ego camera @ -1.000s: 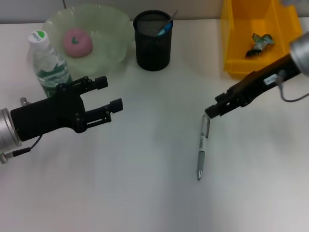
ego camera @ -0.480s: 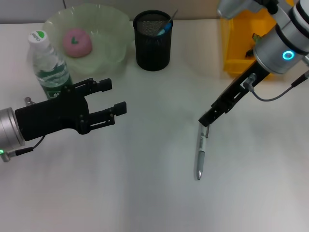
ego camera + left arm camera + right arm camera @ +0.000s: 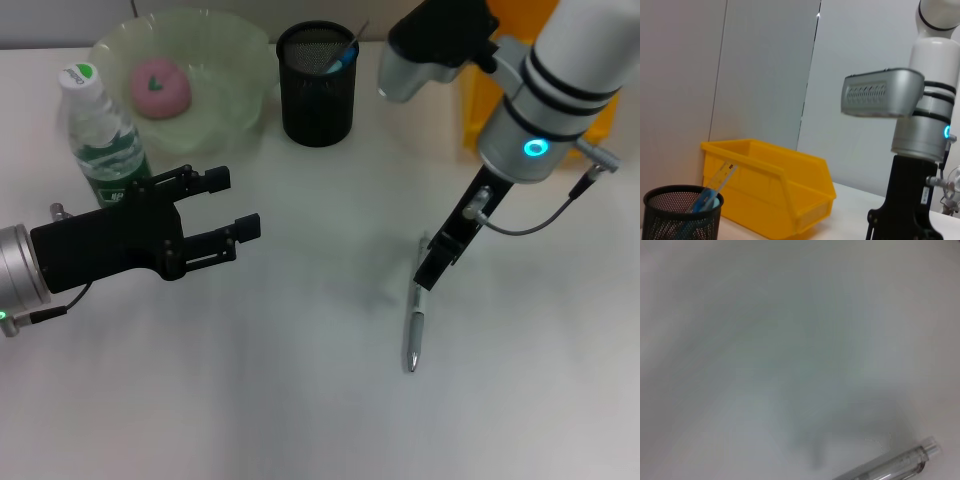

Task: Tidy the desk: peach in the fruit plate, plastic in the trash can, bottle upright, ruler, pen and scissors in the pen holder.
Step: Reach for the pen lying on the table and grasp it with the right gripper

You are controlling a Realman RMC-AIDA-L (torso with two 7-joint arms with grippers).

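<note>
— Where is the pen (image 3: pixel 417 318)?

— It lies flat on the white desk (image 3: pixel 300 400), right of centre, its tip toward the near edge. The right wrist view shows only its clear far end (image 3: pixel 900 462) on the bare surface.

— And the right gripper (image 3: pixel 428 276)?

— It points down at the pen's far end, right over it. Its fingers are partly spread; I cannot tell whether it touches the pen.

— The left gripper (image 3: pixel 238 203)?

— It hovers over the left side of the desk, fingers spread and pinching nothing, just near of the bottle (image 3: pixel 98 130).

— How does the bottle stand?

— Upright, with its white cap on, at the far left. Right behind it sits the green fruit plate (image 3: pixel 240 75) with the pink peach (image 3: pixel 159 87) inside.

— The pen holder (image 3: pixel 316 95)?

— Black mesh, at the far middle, well apart from the pen. A clear ruler (image 3: pixel 720 179) and something blue lean in it.

— Anything else?

— A yellow bin (image 3: pixel 770 185) at the far right, mostly hidden behind the right arm in the head view.
</note>
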